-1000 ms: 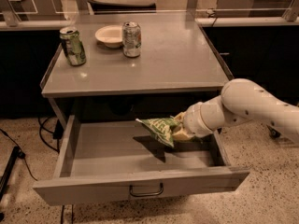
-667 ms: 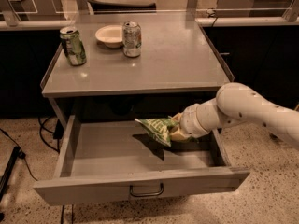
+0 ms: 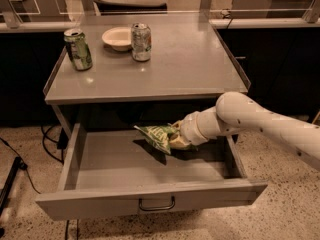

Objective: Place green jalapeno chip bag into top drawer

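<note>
Well, nearest is the drawer (image 3: 100, 204), pulled out, with its handle (image 3: 156, 204) at the middle of the front panel. The floor inside is bare along the front edge and over toward the left wall.

My gripper (image 3: 179, 137) hangs over the back half, right of centre, reaching in from the right side. My fingers are clamped on the right end of the bag (image 3: 156, 136). The bag sticks out to the left of my fingers, with its long axis running left to right and roughly level. It seems to hang above the drawer floor, with its shadow beneath it, not yet resting.

I judge the move ahead is simple: go down a little and let go. There is open room below and to the left. The table's front edge sits close overhead and the drawer's right wall is near my wrist, so I would keep clear of both.

Beyond, near the back left corner of the table (image 3: 190, 69), stand a green can (image 3: 78, 49), a bowl (image 3: 118, 38) and a silver can (image 3: 141, 42), well apart from me.
</note>
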